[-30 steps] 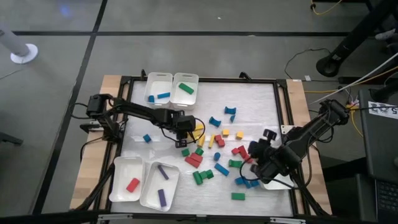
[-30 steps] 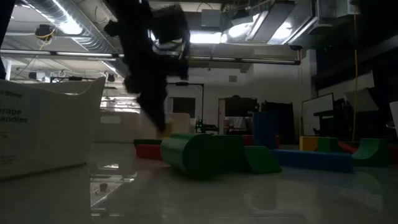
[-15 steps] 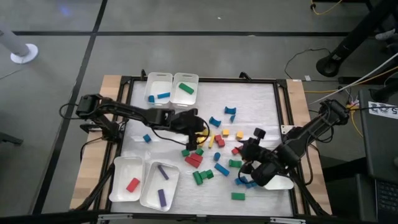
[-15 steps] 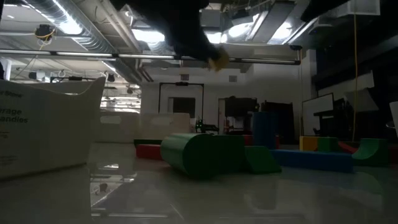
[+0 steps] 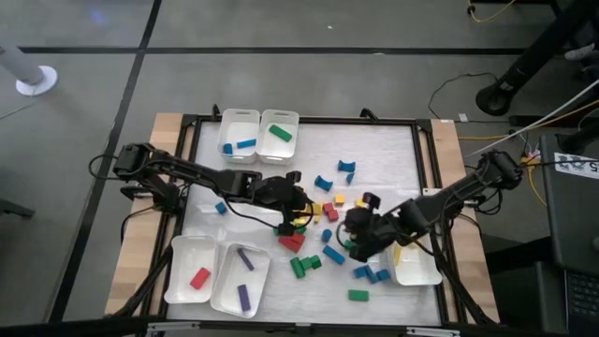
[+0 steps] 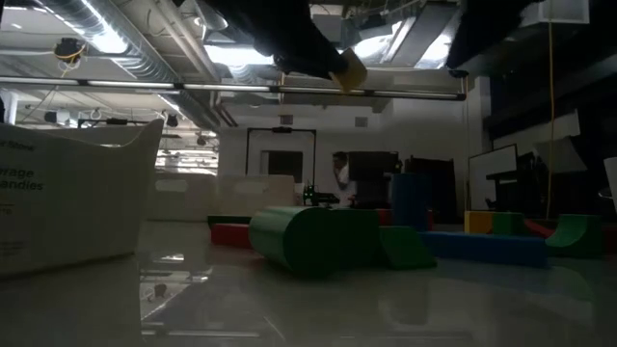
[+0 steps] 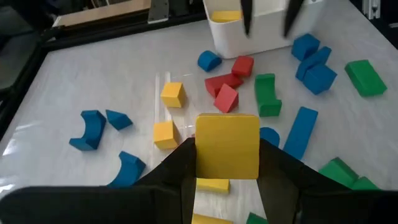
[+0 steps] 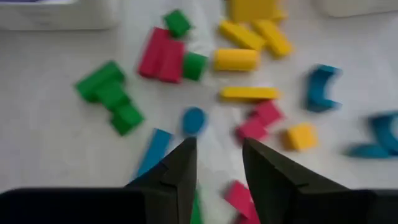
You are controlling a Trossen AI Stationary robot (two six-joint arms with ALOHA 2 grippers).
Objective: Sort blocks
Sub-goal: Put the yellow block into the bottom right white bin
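Observation:
My left gripper (image 5: 296, 208) is over the middle of the table, shut on a yellow block (image 7: 227, 146), which also shows high up in the low view (image 6: 349, 75). Below and around it lie loose blocks (image 5: 328, 217) in red, yellow, blue and green, flat on the white table top. My right gripper (image 5: 354, 232) hangs over the right part of that pile. Its fingers stand open (image 8: 219, 163) with nothing between them, above a blue round block (image 8: 194, 119). My left gripper pinches the yellow block between its two fingers, one on each of two opposite sides (image 7: 200, 152). The fingers come slanting down from the table's left. The block is lifted clear of the table, its broad face toward the wrist camera.
Two white trays stand at the far left, one with blue blocks (image 5: 240, 133), one with a green block (image 5: 279, 133). Two more stand at the near left, with a red block (image 5: 190, 271) and purple blocks (image 5: 241, 279). A fifth tray (image 5: 416, 270) at the near right holds yellow.
My left gripper has risen from the table top with the yellow block, which now hangs clear, and has gone a little toward the table's right. My right gripper has moved from beside the near right tray toward the table's left, over the loose blocks.

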